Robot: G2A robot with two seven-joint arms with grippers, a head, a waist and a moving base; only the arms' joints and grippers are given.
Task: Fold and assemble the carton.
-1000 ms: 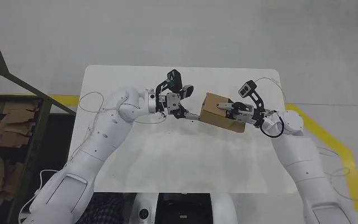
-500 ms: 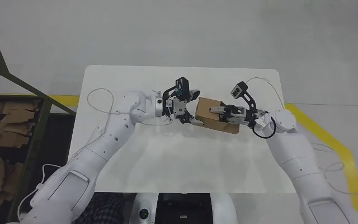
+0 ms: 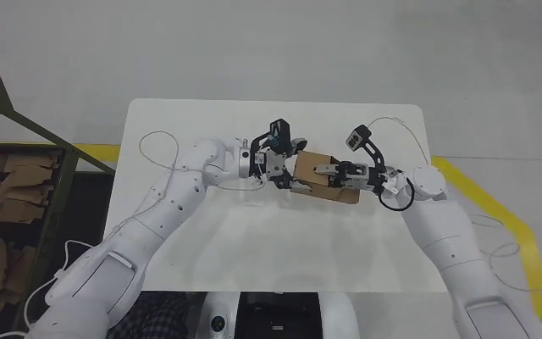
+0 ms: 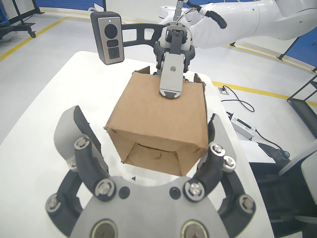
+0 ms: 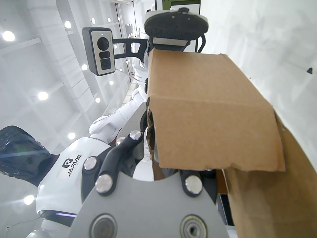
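A brown carton [image 3: 322,176] is held on its side well above the middle of the white table [image 3: 212,237], tilted a little. My right gripper [image 3: 337,172] is shut on its upper wall at the end facing the right arm; one finger [image 4: 171,75] lies flat on the outside of the top panel [image 4: 161,105]. My left gripper [image 4: 145,118] stands open at the opposite, open end, a finger on either side of the mouth. One of those fingers [image 4: 213,134] touches the carton's corner. In the right wrist view the carton [image 5: 205,115] is close, with a left finger pad [image 5: 175,25] beyond its far edge.
A bin of flat cardboard pieces [image 3: 25,191] stands on the floor beyond the table's left edge. The table's near half [image 3: 279,254] is bare white surface. A yellow floor line [image 3: 474,191] runs past the right side.
The right gripper has carried the carton leftward. The left gripper has moved right to meet it, and its fingers now flank the open end.
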